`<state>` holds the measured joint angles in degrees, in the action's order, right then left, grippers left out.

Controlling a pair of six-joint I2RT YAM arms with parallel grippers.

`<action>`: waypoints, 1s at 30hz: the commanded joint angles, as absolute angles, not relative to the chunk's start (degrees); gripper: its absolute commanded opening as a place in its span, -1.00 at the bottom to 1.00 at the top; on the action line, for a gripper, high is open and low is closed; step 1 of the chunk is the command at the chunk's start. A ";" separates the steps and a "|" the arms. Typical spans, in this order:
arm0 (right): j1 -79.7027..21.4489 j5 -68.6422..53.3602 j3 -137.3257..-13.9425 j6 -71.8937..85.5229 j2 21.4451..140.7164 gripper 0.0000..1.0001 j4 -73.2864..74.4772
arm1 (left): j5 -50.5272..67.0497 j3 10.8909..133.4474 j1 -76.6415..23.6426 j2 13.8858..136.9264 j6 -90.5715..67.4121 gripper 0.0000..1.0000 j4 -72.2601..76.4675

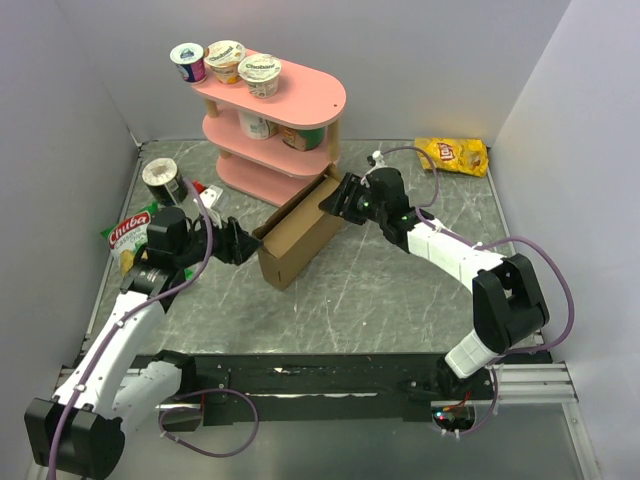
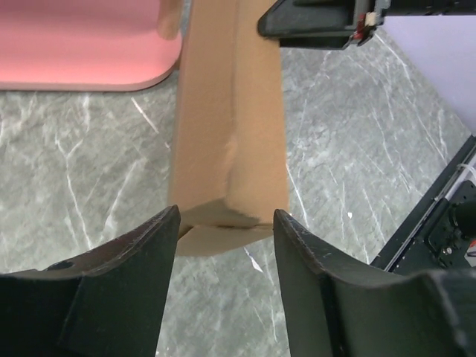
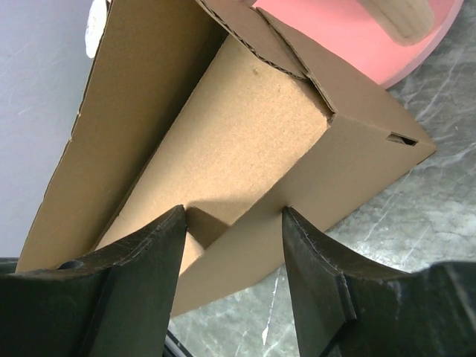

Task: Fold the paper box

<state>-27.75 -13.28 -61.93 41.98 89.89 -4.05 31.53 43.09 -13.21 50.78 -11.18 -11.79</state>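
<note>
Between both tools, left tool (image 1: 243, 246) and right tool (image 1: 330, 197) are open at the paper box (image 1: 300, 232) ends

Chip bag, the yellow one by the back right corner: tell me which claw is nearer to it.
Right. The right claw is at the paper box's far end, closer to the yellow chip bag; the left claw is at the box's near-left end.

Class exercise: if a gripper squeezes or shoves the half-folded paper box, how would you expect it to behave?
The paper box is thin corrugated cardboard with loose flaps, so it probably buckles under a squeeze. Hollow, it looks light and likely slides on the smooth table. Long and narrow, it might tip sideways.
</note>
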 commanded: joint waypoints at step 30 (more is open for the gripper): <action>-28.30 -13.89 -62.05 39.37 92.29 -0.10 -8.61 | 24.53 46.14 -24.25 60.20 -8.44 -0.42 -10.81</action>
<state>-27.00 -14.00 -61.91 40.82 90.48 -4.93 25.41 46.00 -21.15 58.08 -8.60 -7.42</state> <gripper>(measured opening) 0.514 0.399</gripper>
